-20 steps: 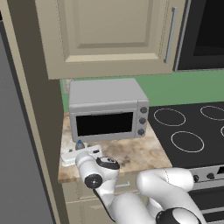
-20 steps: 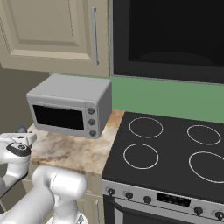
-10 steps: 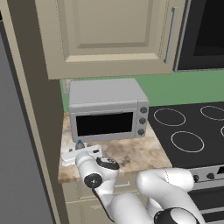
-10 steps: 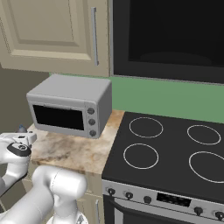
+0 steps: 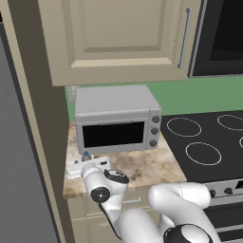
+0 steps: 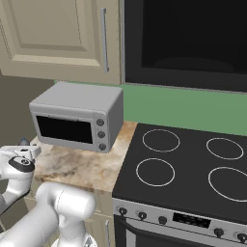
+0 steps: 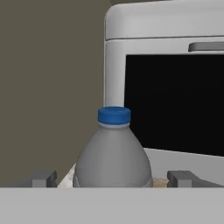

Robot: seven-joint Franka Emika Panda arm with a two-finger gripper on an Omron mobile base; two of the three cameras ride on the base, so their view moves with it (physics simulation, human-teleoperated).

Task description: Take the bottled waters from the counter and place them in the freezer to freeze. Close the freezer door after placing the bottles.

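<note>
Gripper [image 7: 112, 178] wide open, jaws apart on either side of the grey bottle [image 7: 113, 153], not clamped on it; finger tips [image 7: 40, 178] flank the bottle's body in the hand view. Bottle stands upright on the counter [image 5: 142, 166], blue cap on top, just in front of the toaster oven [image 7: 166, 83] near its left front corner, with a dark olive wall panel to its left. In the left base view the gripper [image 5: 88, 163] sits low over the counter's left end, the bottle's blue cap [image 5: 86, 154] poking up just behind the hand, close to the toaster oven [image 5: 116, 118] front. Right base view: gripper [image 6: 21, 154] at the counter's left edge, left of the toaster oven [image 6: 77, 118]. Marbled counter [image 6: 82, 166] runs right to the black stovetop [image 6: 193, 164]. Cream wall cabinet [image 5: 123, 38] hangs above. Second bottle can't be made out.
</note>
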